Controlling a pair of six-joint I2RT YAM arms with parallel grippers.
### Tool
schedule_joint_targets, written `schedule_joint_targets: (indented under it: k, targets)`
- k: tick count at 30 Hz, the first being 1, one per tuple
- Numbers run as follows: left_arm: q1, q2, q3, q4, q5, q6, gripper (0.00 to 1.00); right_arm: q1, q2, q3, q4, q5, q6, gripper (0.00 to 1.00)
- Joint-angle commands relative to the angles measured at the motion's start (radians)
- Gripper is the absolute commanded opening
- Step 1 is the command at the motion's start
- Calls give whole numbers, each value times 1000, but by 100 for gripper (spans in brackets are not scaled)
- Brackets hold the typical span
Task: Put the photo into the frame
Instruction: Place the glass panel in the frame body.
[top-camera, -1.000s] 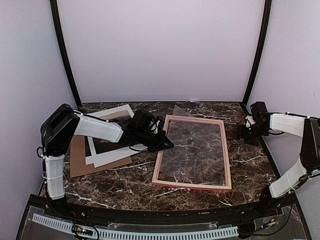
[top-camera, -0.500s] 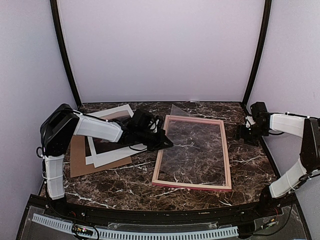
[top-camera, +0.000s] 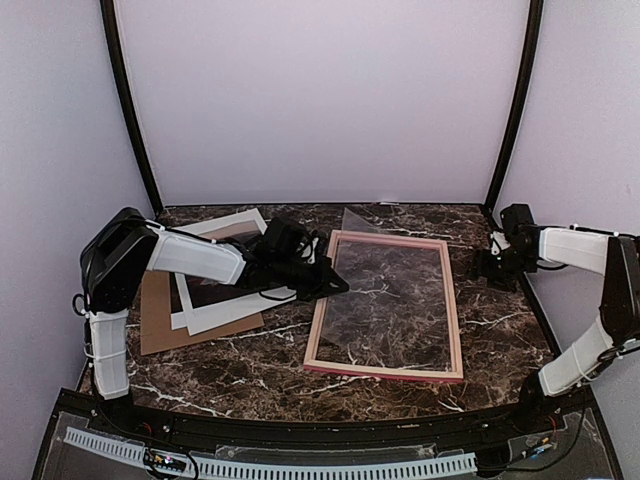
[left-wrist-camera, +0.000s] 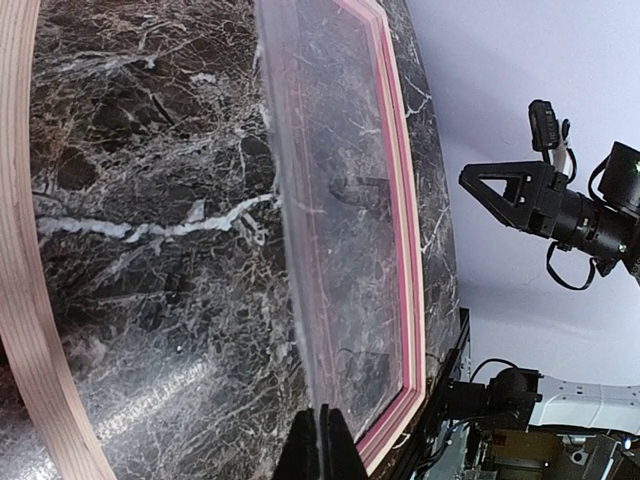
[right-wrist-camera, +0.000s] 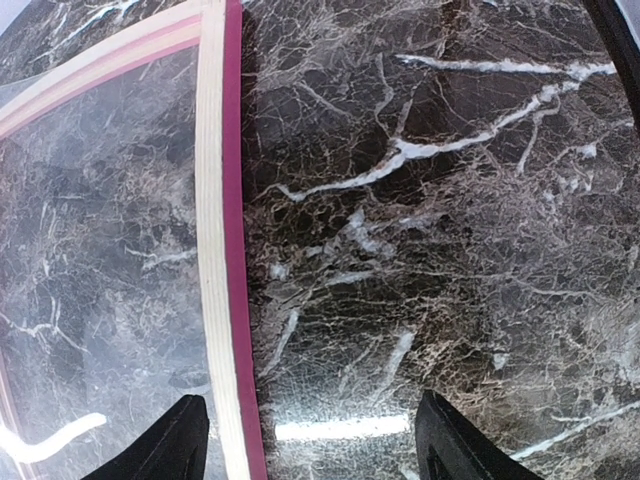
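The frame (top-camera: 385, 371) is lying flat on the marble table (top-camera: 250, 372), right of centre. Its pale wooden back is facing up (a strip of pink is showing along the near edge). The clear sheet (top-camera: 390, 300) is resting askew over the frame's opening, and one corner is projecting past the far rail. The left gripper (left-wrist-camera: 320, 440) is reaching in from the left side of the frame. Its jaws are clenched on the sheet's edge, with the fingertips pressed together and the film pinched between them. The photo (top-camera: 230, 222) is lying well to the left of the frame, print side up. The left arm is crossing above the photo and hiding part of it, so the white border is showing mainly at the far and near ends. The photo is sitting on the cardboard (top-camera: 160, 325), which is protruding beneath it on the left and near sides. The right gripper (right-wrist-camera: 318, 440) is hovering over bare marble just beside the frame's right rail. Its jaws are standing released, spread wide and grasping nothing.
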Motion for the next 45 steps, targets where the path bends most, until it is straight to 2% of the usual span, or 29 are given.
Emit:
schedule_joint_targets:
  k: [1,9,23,35,45]
  targets:
    - [-10,-73,-1,105,56,-73,0,10,9,-12,21,-8,-2,72]
    - [-14,-89,1,204,85,-197,0,13,7,-12,23,-8,-2,72]
    - [-30,-71,-16,244,60,-263,0,16,5,-14,22,-8,-2,72]
    - [-30,-58,-32,396,73,-386,0,17,-1,-15,20,-8,-1,72]
    - [-30,-37,2,391,78,-388,0,17,-1,-15,18,-8,-2,72]
